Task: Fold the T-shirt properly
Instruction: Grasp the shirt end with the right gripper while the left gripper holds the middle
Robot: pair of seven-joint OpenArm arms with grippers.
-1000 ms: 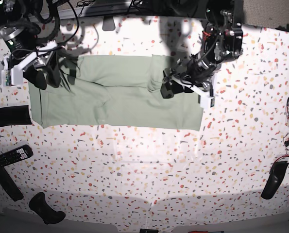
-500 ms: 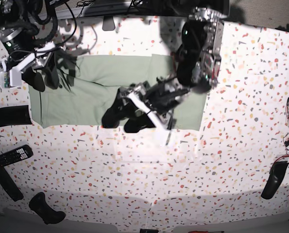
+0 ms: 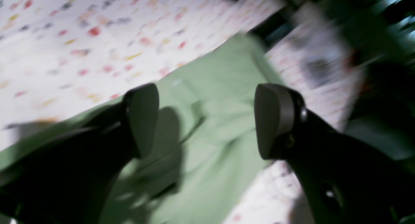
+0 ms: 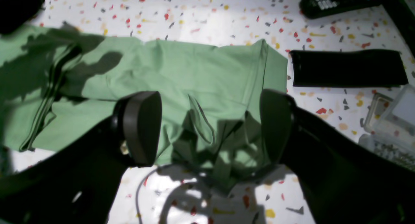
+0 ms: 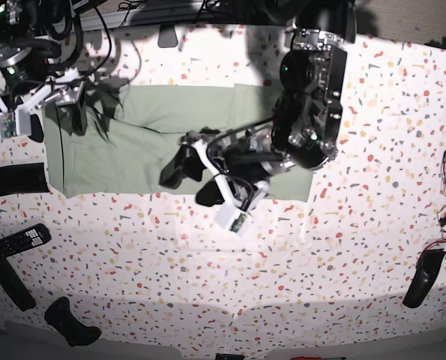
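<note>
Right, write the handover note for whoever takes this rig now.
Left gripper: open, empty, above the T-shirt near the middle of its near edge.
Right gripper: open, empty, above the shirt's end nearest the black pad and remote.
Shirt: lies on the speckled table as a long flat band, a few wrinkles.
Done: looks folded lengthwise into that band.
Left: probably fold the band crosswise and smooth it. Neither gripper holds any cloth yet.
</note>
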